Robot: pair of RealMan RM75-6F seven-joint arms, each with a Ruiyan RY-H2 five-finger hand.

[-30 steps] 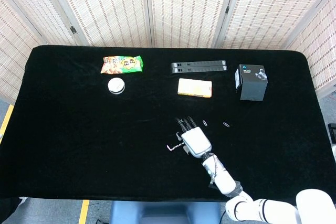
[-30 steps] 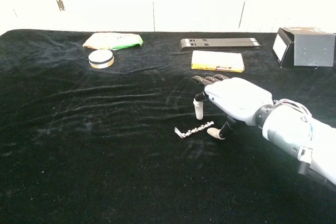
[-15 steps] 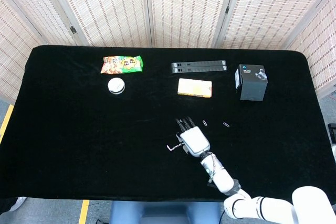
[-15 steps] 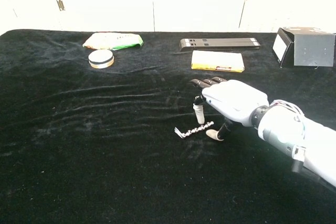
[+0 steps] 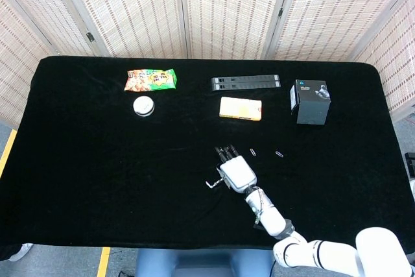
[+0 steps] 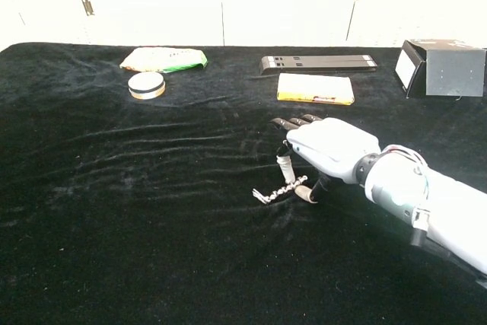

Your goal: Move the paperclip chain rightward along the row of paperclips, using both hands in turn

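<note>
Presently the right hand (image 6: pixel 323 150) pinches one end of the paperclip chain (image 6: pixel 275 191) lying on the bench (image 6: pixel 114 211); left hand unseen.

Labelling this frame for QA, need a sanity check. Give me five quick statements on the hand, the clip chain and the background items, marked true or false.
1. The right hand is at the silver paperclip chain, fingertips down beside it. True.
2. The left hand is over the table. False: neither view shows it.
3. The yellow flat box lies in front of the long black bar. True.
4. The round white tin sits on the green and orange snack packet. False: it lies apart, nearer the robot.
5. The black cube box is at the table's left end. False: it is on the right.
</note>
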